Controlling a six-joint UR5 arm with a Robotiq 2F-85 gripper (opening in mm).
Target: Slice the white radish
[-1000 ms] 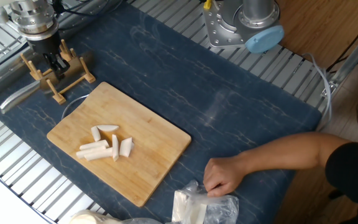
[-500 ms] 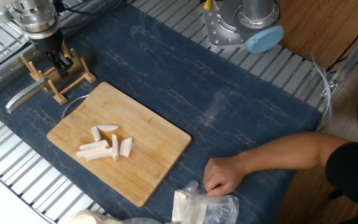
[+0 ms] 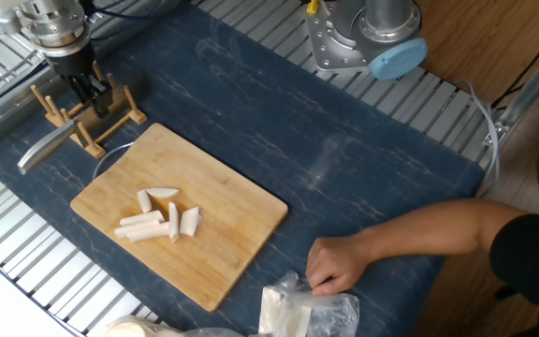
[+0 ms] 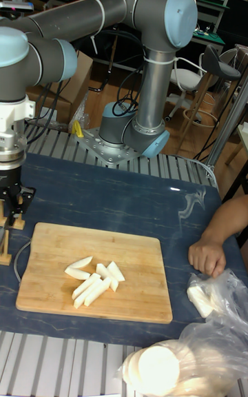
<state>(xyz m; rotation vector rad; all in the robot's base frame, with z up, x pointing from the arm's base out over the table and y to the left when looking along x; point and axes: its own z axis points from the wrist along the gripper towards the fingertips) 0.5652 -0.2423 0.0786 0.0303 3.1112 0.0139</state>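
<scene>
The white radish (image 3: 162, 217) lies cut into several cream-white sticks and wedges on the left part of the wooden cutting board (image 3: 241, 211); the tall fixed view shows the pieces (image 4: 93, 278) mid-board. My gripper (image 3: 90, 94) hangs at the far left over a wooden knife rack (image 3: 96, 126), at the grey blade of a knife whose silver handle (image 3: 45, 150) slants down to the left. It stands well behind and left of the radish. In the tall fixed view the gripper (image 4: 12, 207) is at the left edge and the knife is hidden.
A person's hand (image 3: 330, 264) rests on the blue mat at front right, beside a clear plastic bag (image 3: 298, 311). More pale round discs sit in a bag (image 4: 162, 369) at the front edge. The arm's base (image 3: 363, 42) stands at the back.
The gripper and the knife have shifted a little to the right over the rack. The radish pieces and the person's hand have not moved.
</scene>
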